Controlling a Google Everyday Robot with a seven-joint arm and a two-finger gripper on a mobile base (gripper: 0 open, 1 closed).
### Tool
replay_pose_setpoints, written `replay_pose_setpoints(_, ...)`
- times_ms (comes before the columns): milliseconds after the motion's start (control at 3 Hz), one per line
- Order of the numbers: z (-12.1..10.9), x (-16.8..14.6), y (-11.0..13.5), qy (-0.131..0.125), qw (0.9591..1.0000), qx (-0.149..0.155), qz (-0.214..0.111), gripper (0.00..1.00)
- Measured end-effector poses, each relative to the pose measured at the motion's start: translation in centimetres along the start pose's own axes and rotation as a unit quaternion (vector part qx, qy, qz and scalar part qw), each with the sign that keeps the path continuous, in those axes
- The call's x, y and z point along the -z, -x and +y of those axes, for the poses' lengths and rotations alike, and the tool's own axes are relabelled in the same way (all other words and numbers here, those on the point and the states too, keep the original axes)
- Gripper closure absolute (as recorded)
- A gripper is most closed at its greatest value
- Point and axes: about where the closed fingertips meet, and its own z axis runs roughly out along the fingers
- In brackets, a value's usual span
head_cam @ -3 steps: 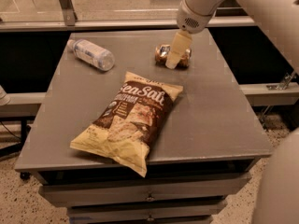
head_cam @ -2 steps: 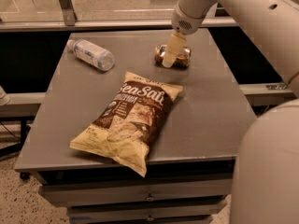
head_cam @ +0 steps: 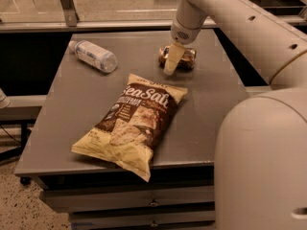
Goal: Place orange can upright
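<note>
Grey table (head_cam: 211, 109), pale rail (head_cam: 115, 25) beyond chip bag (head_cam: 134, 123), gripper (head_cam: 170, 67) touching toppled orange can (head_cam: 185, 57) beyond bag, spread impossible to tell

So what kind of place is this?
Probably an office or lab snack spot: a grey table with drawers holds a chip bag, a bottle and a can lying down, with the gripper at the can.

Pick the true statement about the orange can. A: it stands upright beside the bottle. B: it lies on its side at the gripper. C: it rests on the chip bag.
B: the orange can lies on its side on the table, the gripper down at it.
</note>
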Motion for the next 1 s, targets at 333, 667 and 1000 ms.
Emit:
replay_pose_setpoints(333, -0.1, -1.2, 0.0, 0.010, 0.9999, -0.002, 0.010, 0.18)
replay_pose_setpoints(667, 0.0, -1.2, 0.8, 0.019, 0.9997, -0.003, 0.013, 0.41)
replay_pose_setpoints(1000, -0.2, -0.2, 1.3, 0.021, 0.9997, -0.006, 0.013, 0.64)
